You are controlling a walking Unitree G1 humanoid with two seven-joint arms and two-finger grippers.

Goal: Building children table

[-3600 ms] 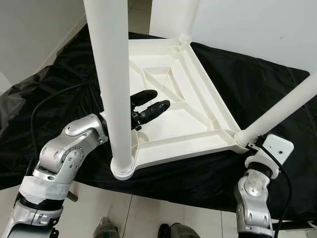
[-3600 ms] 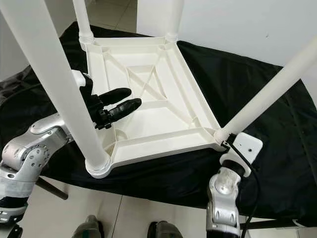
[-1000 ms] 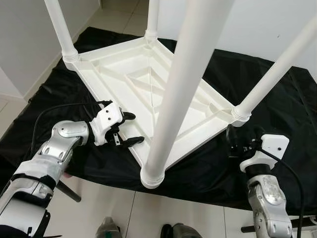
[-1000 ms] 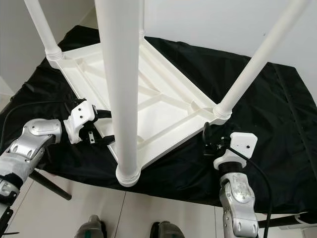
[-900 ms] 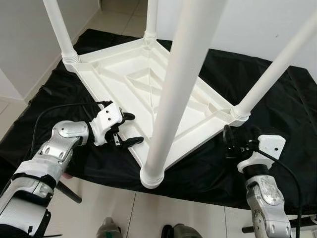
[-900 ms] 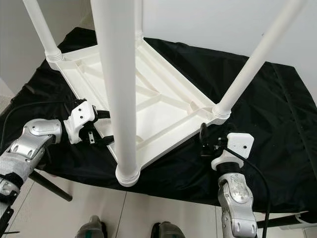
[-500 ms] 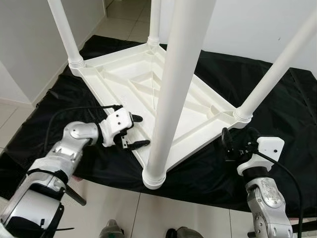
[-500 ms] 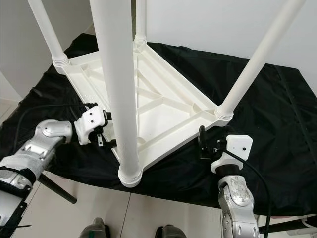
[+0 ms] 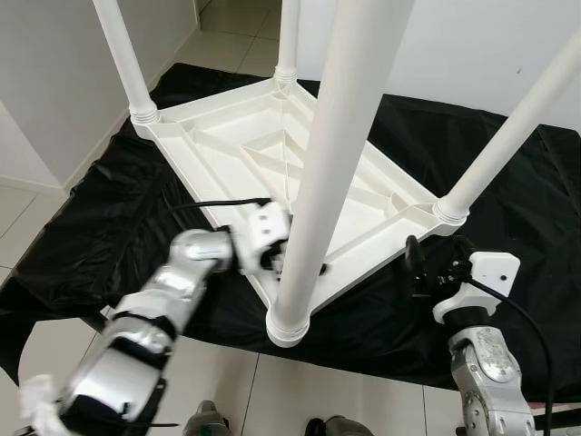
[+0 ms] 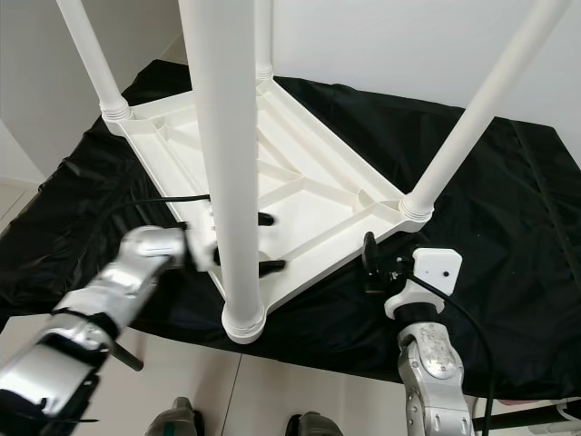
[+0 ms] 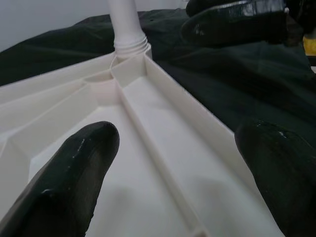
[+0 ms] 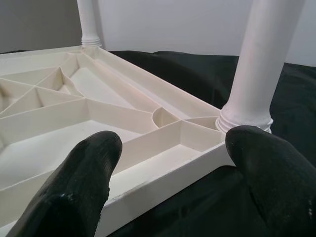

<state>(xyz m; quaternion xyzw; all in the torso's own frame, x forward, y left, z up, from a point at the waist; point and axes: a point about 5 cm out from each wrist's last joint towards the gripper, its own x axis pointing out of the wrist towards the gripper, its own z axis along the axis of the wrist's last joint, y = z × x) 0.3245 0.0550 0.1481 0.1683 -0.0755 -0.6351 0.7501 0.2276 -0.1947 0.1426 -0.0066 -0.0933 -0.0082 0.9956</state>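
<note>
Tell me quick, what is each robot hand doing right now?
Left gripper: open, fingers spread over the edge of the upside-down white table, holding nothing.
Right gripper: open, just off the table's right corner, holding nothing.

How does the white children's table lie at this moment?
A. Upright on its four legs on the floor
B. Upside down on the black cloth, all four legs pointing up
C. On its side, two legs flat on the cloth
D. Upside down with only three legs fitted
B: the table shows its ribbed underside on the black cloth, with a leg rising from each of its four corners.
</note>
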